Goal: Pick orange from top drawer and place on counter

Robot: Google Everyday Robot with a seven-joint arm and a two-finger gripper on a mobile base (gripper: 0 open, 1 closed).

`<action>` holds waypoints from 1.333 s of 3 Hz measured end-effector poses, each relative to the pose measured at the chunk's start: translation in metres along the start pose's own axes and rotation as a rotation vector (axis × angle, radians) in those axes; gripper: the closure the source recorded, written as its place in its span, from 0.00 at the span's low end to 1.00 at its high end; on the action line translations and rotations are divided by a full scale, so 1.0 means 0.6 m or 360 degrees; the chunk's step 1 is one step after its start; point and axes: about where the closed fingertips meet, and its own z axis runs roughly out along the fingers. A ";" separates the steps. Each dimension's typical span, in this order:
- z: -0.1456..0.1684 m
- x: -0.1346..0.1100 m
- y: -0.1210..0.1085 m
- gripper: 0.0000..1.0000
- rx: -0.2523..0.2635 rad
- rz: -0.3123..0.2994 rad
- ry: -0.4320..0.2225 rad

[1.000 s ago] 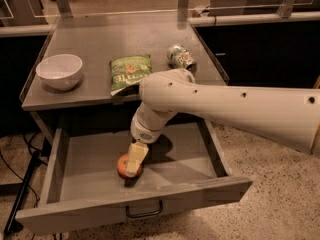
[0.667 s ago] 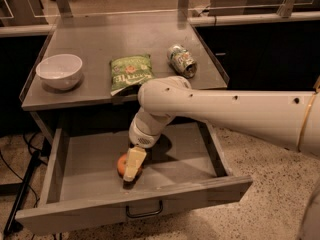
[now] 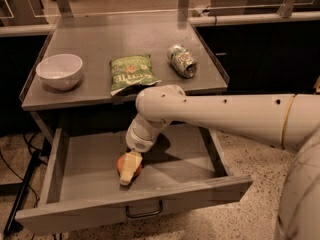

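Grey top drawer [image 3: 90, 156] gapes open so the hand [image 3: 129, 167] reaches the orange [image 3: 121, 162] inside. Clamped or loose, I cannot tell.

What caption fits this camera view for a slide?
Gripper at the orange in the open top drawer; bowl, bag and can sit on the counter.

Orange [image 3: 121, 163]: small, round, orange-skinned. Resting on floor of top drawer [image 3: 85, 170], left of centre, towards the front panel. Partly covered from above by pale end effector [image 3: 128, 176], lowered into the drawer onto the fruit.

Top drawer: wide, shallow, grey metal. Pulled well out beneath counter [image 3: 125, 36]. Flat front panel, dark wire pull handle [image 3: 144, 210] at its middle.

Counter: flat grey metal top, low raised side edges, directly above drawer opening.
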 end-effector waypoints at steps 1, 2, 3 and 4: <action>0.016 -0.007 0.019 0.00 -0.0013 -0.0050 -0.0006; 0.025 -0.007 0.022 0.00 -0.0022 -0.0051 -0.0007; 0.025 -0.007 0.022 0.18 -0.0022 -0.0051 -0.0007; 0.025 -0.007 0.022 0.42 -0.0022 -0.0051 -0.0007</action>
